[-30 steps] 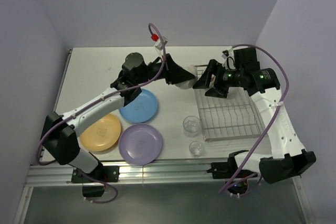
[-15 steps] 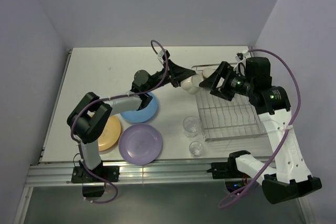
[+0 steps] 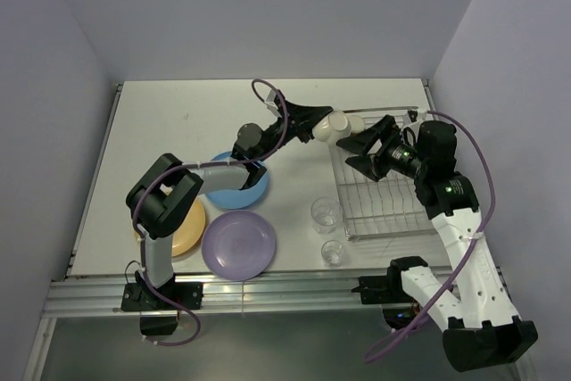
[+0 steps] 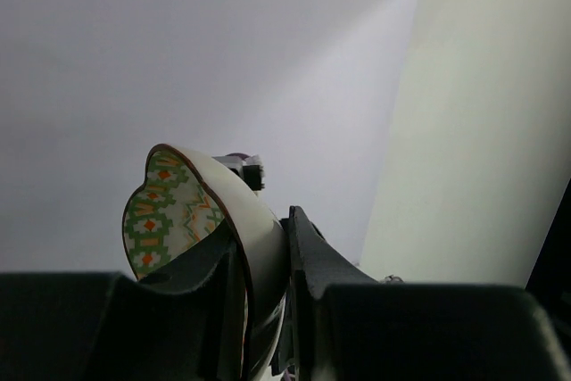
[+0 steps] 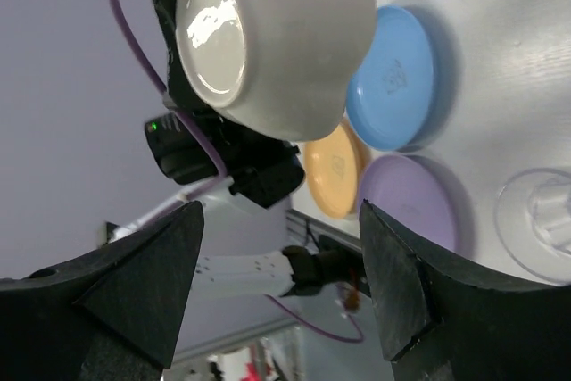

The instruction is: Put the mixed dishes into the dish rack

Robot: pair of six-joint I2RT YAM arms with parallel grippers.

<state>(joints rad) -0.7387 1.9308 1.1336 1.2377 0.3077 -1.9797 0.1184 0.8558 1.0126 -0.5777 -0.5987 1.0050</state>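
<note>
My left gripper is shut on the rim of the small floral bowl and holds it in the air, tilted on its side, at the far left corner of the dish rack. The bowl's pale outside shows in the top view and in the right wrist view. My right gripper is open and empty over the rack's left side, just right of the bowl. The blue, purple and orange-yellow plates lie on the table to the left. Two clear glasses stand left of the rack. The brown cup is out of view.
A white rounded thing, perhaps the white bowl, sits at the rack's far left corner. Walls close in the table at the back and on the right. My left arm stretches across above the blue plate.
My left arm has turned the floral bowl and lowered it a little at the rack's far corner. My right gripper has turned and now faces the bowl from the right.
</note>
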